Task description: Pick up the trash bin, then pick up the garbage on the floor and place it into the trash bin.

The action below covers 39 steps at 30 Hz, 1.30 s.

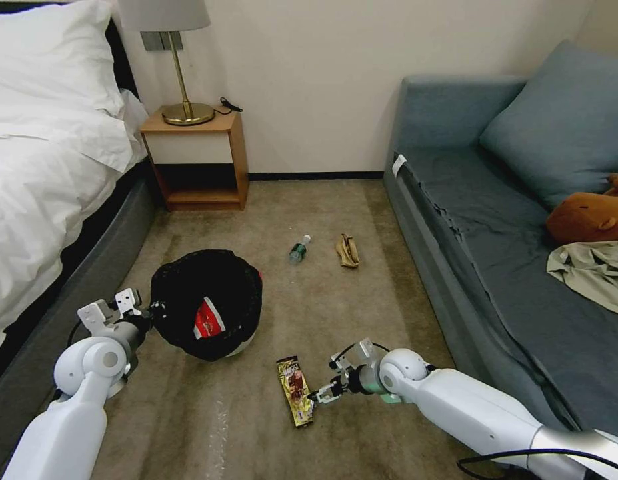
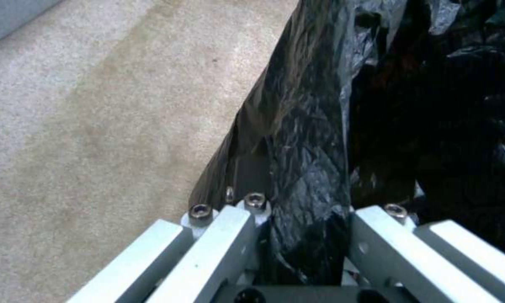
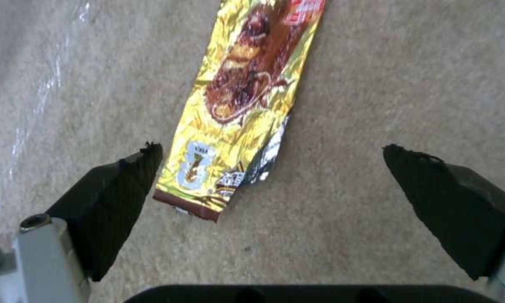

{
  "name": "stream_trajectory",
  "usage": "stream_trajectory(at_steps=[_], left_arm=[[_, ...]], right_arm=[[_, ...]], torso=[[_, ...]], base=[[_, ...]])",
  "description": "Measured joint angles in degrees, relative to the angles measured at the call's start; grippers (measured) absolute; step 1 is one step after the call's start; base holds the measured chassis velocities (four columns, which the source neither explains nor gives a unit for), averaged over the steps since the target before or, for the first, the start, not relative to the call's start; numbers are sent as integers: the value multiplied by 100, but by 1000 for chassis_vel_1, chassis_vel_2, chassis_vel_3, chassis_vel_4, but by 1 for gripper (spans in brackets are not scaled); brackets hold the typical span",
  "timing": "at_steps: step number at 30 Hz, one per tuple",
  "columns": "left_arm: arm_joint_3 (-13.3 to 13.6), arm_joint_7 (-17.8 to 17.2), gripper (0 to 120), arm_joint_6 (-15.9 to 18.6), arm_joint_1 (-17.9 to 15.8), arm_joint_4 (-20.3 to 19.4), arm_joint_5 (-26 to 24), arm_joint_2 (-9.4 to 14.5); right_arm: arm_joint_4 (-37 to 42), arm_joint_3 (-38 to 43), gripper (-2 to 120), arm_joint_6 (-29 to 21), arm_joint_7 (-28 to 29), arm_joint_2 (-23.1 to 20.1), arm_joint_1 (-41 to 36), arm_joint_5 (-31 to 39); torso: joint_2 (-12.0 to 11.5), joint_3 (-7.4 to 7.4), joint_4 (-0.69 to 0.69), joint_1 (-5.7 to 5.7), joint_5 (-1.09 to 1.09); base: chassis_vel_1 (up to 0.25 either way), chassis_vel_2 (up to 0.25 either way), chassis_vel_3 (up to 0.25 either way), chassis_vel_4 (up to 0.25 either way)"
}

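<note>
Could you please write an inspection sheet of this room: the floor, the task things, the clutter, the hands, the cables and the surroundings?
Surface: beige carpet floor; a shiny streak beside the wrapper.
Trash bin: black liner, tilted, held at its rim; a red-white packet lies inside.
Garbage on floor: yellow snack wrapper, green bottle, tan peel-like scrap.
Clutter: brown plush toy and beige clothing on the sofa.
Left hand: shut on the bin's liner rim.
Right hand: open, low over the wrapper's end, not touching it.
Cables: black cable along the right arm; a black cord on the nightstand.
Surroundings: bed, nightstand with lamp, blue-grey sofa.
</note>
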Motion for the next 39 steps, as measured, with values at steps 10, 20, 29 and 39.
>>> stream_trajectory(at_steps=[10,20,29,39], left_arm=[[6,46,2,-19,20,62,18,9],[26,95,2,-38,22,141,61,9],[39,135,2,-48,7,201,117,-44],[32,184,2,-73,8,271,139,-44]], right_arm=[[-510,-22,99,190,-180,338,-20,-214],[-867,16,99,334,-341,558,-122,-434],[-887,10,99,350,-348,782,-162,-463],[-892,66,99,390,-395,855,-259,-646]], torso=[[0,0,0,0,-1],[0,0,-1,0,-3],[0,0,1,0,0],[0,0,0,0,0]], base=[[0,0,0,0],[0,0,0,0],[0,0,0,0],[0,0,0,0]])
